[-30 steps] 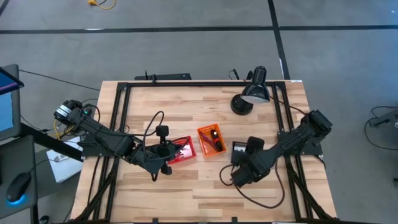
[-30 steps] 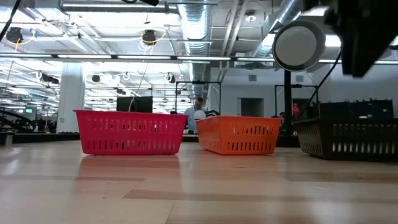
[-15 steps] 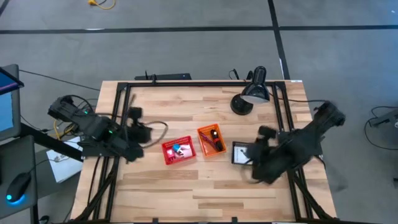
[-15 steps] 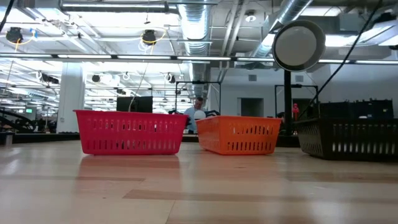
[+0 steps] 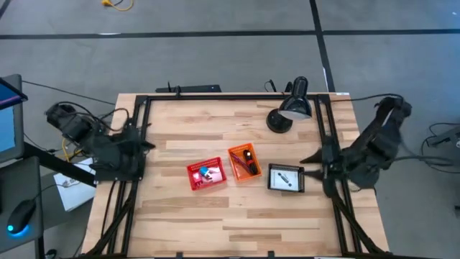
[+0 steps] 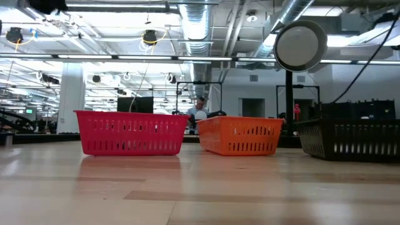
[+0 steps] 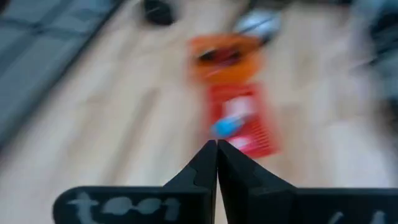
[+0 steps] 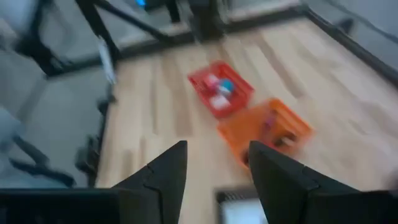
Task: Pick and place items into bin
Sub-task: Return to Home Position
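Observation:
Three small bins stand mid-table: a red bin (image 5: 206, 174) with a blue cube (image 5: 204, 173) and pink cubes inside, an orange bin (image 5: 244, 163) with a black-and-red stick (image 5: 248, 162), and a black bin (image 5: 286, 178) with a white card (image 5: 287, 177). I cannot make out the maroon cord. My left gripper (image 5: 146, 143) is shut and hovers at the table's left edge, pointing at the red bin (image 7: 241, 127). My right gripper (image 5: 310, 165) is open and hovers at the right edge, beside the black bin. Both hold nothing.
A black desk lamp (image 5: 291, 109) stands on the far right part of the table, behind the bins; its round head (image 6: 300, 45) shows high in the low view. Bare wood lies in front of the bins (image 6: 187, 187). A black frame rail (image 5: 136, 144) runs along each side.
Both arms have drawn back from the bins and risen almost out of the low view. My left gripper has gone from over the red bin to the table's left edge. My right gripper has gone from near the black bin to the right edge. The bins have stayed put.

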Tool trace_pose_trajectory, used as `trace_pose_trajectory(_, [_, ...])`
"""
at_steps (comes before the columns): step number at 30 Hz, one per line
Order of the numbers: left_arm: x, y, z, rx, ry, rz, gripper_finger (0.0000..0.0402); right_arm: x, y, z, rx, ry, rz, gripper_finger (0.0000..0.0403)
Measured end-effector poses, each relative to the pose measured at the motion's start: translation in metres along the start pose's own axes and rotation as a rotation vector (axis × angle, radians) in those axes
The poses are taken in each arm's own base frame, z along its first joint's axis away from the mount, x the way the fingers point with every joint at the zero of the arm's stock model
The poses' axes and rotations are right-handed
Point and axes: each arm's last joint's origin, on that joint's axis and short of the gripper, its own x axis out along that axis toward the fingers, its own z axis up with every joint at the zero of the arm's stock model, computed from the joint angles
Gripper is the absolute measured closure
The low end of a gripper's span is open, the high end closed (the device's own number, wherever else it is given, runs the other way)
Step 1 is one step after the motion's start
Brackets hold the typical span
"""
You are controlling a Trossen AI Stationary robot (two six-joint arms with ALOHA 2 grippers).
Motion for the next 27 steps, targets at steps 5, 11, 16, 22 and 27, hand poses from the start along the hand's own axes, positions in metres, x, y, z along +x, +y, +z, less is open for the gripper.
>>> trace_pose_trajectory(5, [0.026,-0.016,-0.03,0.061,-0.336,-0.5,0.0401,0.052,0.009,-0.047,-0.045,-0.251,0.186,0.0237])
trace_pose_trajectory(11, [0.022,-0.016,-0.041,0.2,-0.668,-0.791,0.0401,0.084,-0.021,-0.053,-0.131,-0.423,0.343,0.0238])
trace_pose_trajectory(16, [0.005,0.003,-0.046,0.178,-0.706,-0.8,0.0401,0.079,-0.066,-0.049,-0.022,-0.347,0.248,0.024])
trace_pose_trajectory(22, [-0.015,0.025,-0.054,0.183,-0.726,-0.855,0.0401,0.053,-0.074,-0.047,-0.049,-0.451,0.327,0.0241])
trace_pose_trajectory(27, [0.008,0.014,-0.056,0.186,-0.776,-0.662,0.0401,0.058,-0.078,-0.072,-0.07,-0.556,0.263,0.0241])
